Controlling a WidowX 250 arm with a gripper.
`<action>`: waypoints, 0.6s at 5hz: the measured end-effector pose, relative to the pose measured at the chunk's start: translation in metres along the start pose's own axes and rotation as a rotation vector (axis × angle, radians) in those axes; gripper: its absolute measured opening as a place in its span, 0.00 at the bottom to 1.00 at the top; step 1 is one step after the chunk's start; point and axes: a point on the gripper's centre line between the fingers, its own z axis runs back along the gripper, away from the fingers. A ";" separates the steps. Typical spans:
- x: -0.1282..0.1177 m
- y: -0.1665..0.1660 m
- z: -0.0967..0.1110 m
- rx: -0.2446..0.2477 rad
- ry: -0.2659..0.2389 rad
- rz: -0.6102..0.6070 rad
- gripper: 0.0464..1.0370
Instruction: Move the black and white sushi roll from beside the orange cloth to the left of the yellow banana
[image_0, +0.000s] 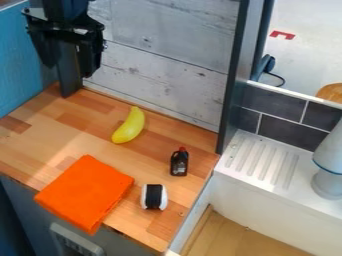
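Hanging with claw spread, the gripper (69, 71) holds nothing; the banana (129, 126), bottle (179, 163), black-and-white roll (154, 197) and orange cloth (85, 192) rest ungrasped on the counter (63, 135).

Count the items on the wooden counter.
4: yellow banana near the wall, dark bottle at right, black-and-white roll below it, orange cloth at front left. The cloth could hide more.

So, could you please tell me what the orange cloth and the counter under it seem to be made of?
The orange cloth looks like soft matte fabric, judging by its folded layers and rounded edges. The counter appears to be wood or a wood-look laminate, lightly glossy, with staves of varying brown.
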 end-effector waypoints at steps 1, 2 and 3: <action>-0.003 -0.002 -0.009 -0.006 0.032 -0.006 0.96; -0.013 -0.009 -0.022 -0.015 0.067 -0.071 0.96; -0.018 -0.031 -0.036 -0.025 0.075 -0.203 0.96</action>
